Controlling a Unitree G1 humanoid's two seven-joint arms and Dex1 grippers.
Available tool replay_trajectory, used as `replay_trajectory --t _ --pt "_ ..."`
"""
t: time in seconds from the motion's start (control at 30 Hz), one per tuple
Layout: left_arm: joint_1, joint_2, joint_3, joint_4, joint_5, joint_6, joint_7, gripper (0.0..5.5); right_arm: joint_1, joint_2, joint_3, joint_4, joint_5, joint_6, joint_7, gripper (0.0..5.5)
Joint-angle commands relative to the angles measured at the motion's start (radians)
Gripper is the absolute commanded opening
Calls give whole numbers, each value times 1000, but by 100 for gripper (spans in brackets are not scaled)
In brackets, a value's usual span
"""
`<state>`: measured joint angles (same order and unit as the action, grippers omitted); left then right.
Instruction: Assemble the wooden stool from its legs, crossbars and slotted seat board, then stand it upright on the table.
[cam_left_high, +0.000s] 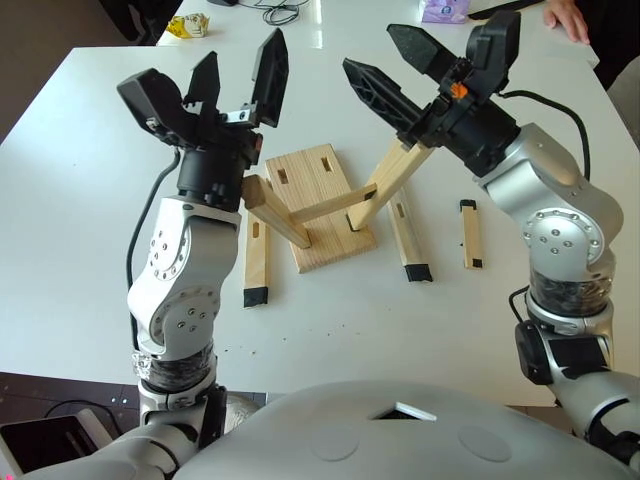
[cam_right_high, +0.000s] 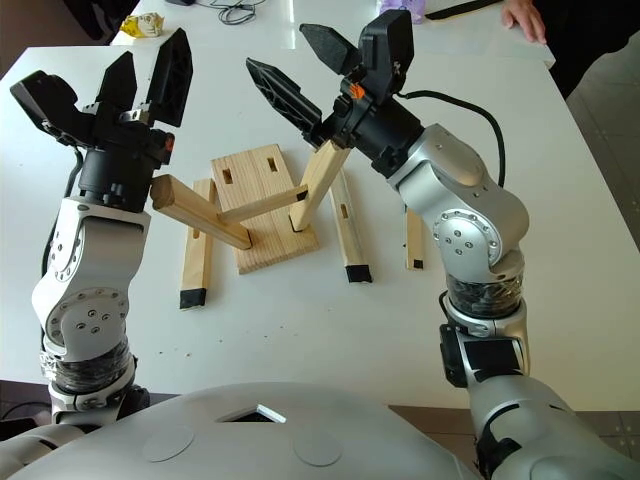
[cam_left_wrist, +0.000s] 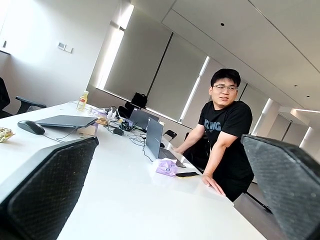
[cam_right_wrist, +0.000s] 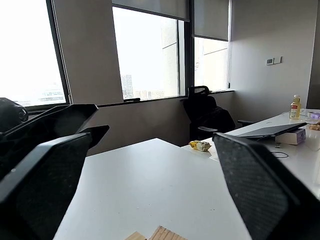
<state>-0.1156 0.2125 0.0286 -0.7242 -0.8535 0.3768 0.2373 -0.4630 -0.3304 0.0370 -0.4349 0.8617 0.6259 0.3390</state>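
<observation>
Left gripper (cam_left_high: 242, 62) and right gripper (cam_left_high: 371, 47) stand wide, empty. Their height likely clears the two fitted legs (cam_left_high: 280, 215) on the seat board (cam_left_high: 308, 180) beneath them.

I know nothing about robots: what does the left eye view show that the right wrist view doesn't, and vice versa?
Left eye view: the whole job, two legs joined by a crossbar over the seat board, plus loose pieces beside it. Right wrist view: windows, an office chair, a laptop. Shared: the white table, a yellow packet, a sliver of wood, and the right jaws, spread open.
</observation>
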Motion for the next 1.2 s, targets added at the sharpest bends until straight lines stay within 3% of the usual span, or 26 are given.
replay_trajectory --t 0.03,0.3,0.4,0.5,0.67,0.7,1.0,1.2 --pt "-6 -38 35 33 -57 30 20 531 -33 55 -44 6 106 62 -43 447" --pt "-16 -48 135 41 -106 30 38 531 -184 95 -336 133 415 23 -203 447" --pt "1 -55 155 35 -111 28 38 531 -198 96 -383 143 503 18 -244 447" --pt "-4 -52 167 40 -115 34 33 531 -129 81 -308 99 472 69 -241 447" --pt "7 -54 132 42 -80 53 20 531 78 -60 89 -1 119 161 -129 447" --pt "12 -54 119 41 -71 58 16 531 106 -71 126 -2 75 162 -121 447" --pt "33 -63 107 53 -37 63 -1 531 26 17 -25 11 188 112 -113 447" --pt "-45 -44 211 26 -130 26 10 531 -80 90 -179 19 423 77 -221 447"
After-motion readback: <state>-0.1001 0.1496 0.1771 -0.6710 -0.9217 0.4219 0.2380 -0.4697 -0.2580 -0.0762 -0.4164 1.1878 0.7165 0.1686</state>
